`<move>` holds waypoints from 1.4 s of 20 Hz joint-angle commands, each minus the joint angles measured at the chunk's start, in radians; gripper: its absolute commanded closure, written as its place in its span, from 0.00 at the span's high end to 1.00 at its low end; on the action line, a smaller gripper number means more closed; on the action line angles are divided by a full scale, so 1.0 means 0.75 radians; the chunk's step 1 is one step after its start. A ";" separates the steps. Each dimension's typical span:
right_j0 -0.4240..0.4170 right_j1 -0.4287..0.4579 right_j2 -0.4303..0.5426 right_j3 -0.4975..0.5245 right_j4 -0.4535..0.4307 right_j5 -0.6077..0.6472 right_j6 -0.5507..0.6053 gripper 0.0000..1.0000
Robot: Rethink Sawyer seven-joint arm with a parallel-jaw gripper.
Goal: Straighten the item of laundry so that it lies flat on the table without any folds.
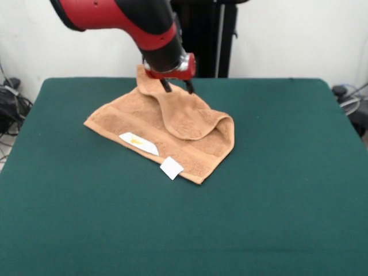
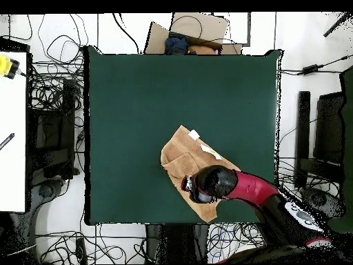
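Dark green felt is covering the large rectangular surface (image 1: 276,190), which is sitting in front of a pale wall with cables trailing at both sides. In the front view, the small orange-tan terry towel (image 1: 190,146) is lying a little left of the middle, toward the far half of the surface. It is not lying flat: a rounded flap is folding over its top, and a peak of cloth is rising at its far corner beside the claw. Two white tags (image 1: 171,167) are showing along its near edge. The red and black arm (image 1: 123,17) is reaching down from above, and the claw (image 1: 177,87) is standing at the raised far corner with two dark fingers (image 1: 165,85) pointing down, fully parted; they are not pinching the cloth.

In the overhead view, the towel (image 2: 180,155) is lying in the lower middle of the green surface (image 2: 138,103), near its bottom edge. The arm (image 2: 255,188) is coming in from the lower right and covering part of the towel, with the claw (image 2: 191,185) over it. Cables and a white desk (image 2: 12,131) are surrounding the surface.
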 commanded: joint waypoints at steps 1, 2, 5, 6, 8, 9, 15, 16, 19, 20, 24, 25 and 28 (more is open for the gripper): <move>0.002 0.045 0.162 -0.012 -0.118 0.008 -0.222 1.00; 0.006 0.052 0.166 -0.035 -0.126 0.028 -0.226 1.00; 0.017 0.057 0.159 -0.067 -0.160 0.063 -0.219 1.00; 0.021 0.057 0.159 -0.077 -0.171 0.073 -0.217 1.00; 0.039 0.046 0.149 -0.100 -0.187 0.101 -0.208 1.00; 0.048 0.039 0.146 -0.119 -0.187 0.129 -0.210 1.00; 0.085 0.000 0.139 -0.183 -0.175 0.246 -0.195 1.00; 0.090 -0.004 0.140 -0.194 -0.173 0.264 -0.193 1.00; 0.093 -0.022 0.142 -0.206 -0.166 0.305 -0.189 1.00; 0.095 -0.022 0.142 -0.215 -0.167 0.320 -0.191 1.00; 0.097 -0.017 0.144 -0.247 -0.179 0.343 -0.194 1.00; 0.096 -0.019 0.146 -0.253 -0.180 0.347 -0.195 1.00; 0.099 -0.017 0.145 -0.274 -0.186 0.352 -0.193 1.00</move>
